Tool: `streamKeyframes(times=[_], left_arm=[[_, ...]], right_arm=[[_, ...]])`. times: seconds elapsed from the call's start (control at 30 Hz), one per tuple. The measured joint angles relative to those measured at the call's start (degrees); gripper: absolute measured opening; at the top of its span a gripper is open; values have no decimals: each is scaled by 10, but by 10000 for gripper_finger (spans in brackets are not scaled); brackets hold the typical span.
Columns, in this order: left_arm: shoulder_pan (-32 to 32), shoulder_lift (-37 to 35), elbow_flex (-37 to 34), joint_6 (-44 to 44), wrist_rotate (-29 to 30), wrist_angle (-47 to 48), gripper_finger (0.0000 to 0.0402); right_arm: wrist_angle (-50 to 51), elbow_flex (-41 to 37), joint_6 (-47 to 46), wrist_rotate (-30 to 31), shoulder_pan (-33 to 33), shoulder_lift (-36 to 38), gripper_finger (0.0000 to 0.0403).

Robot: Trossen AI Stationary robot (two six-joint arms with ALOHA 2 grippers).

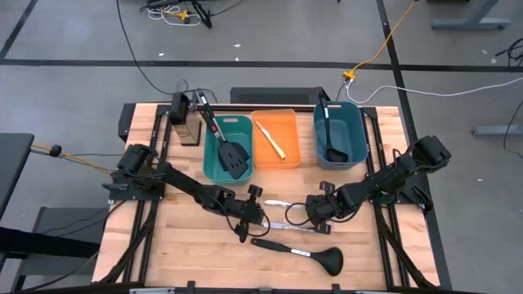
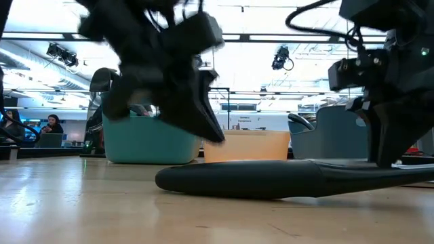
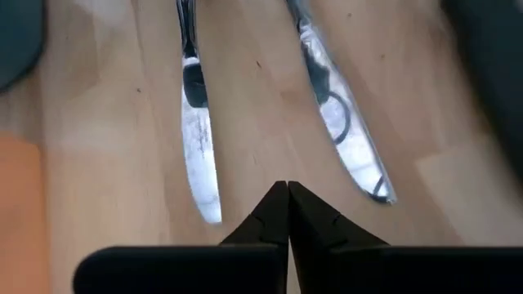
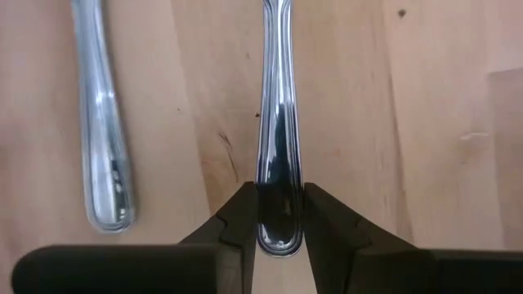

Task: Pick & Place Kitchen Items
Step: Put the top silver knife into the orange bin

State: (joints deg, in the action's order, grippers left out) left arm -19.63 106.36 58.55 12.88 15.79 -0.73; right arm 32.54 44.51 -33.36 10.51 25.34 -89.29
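Note:
Two silver table knives (image 1: pixel 279 202) (image 1: pixel 292 225) lie side by side on the wooden table's middle. My right gripper (image 4: pixel 278 214) is shut on one knife's handle; the other knife's handle (image 4: pixel 105 155) lies beside it. My left gripper (image 3: pixel 287 189) is shut with nothing between its fingers, just short of the two blades (image 3: pixel 198 147) (image 3: pixel 347 131). A black ladle (image 1: pixel 304 256) lies on the table near the front edge. A black slotted spatula (image 1: pixel 231 155) rests in the teal bin, a yellowish stick (image 1: pixel 270 139) in the orange bin, and a ladle (image 1: pixel 330 137) in the blue bin. My right gripper pinches the rounded free end of a knife's handle (image 4: pixel 278 192) between its two fingers, one on each long edge. The fingers come steeply from above. The knife runs straight on ahead of them over the wood; I cannot tell whether it is lifted.
Three bins stand in a row at the far side: teal (image 1: pixel 214 167), orange (image 1: pixel 288 162), blue (image 1: pixel 353 155). A dark box (image 1: pixel 187 124) stands left of the teal bin. In the low view the ladle (image 2: pixel 271 179) lies across the foreground.

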Motion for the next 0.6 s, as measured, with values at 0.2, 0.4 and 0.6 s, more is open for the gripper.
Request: streamKeyframes(times=[0.2,0.4,0.6], left_arm=[[-22,-70,0,0,1,68,9],[-40,-213,-47,-9,-2,104,5],[-54,-388,-157,-64,21,69,4]], right_arm=[[-4,1,7,14,0,68,81],[-9,1,33,63,0,170,81],[-30,1,76,104,0,260,81]])
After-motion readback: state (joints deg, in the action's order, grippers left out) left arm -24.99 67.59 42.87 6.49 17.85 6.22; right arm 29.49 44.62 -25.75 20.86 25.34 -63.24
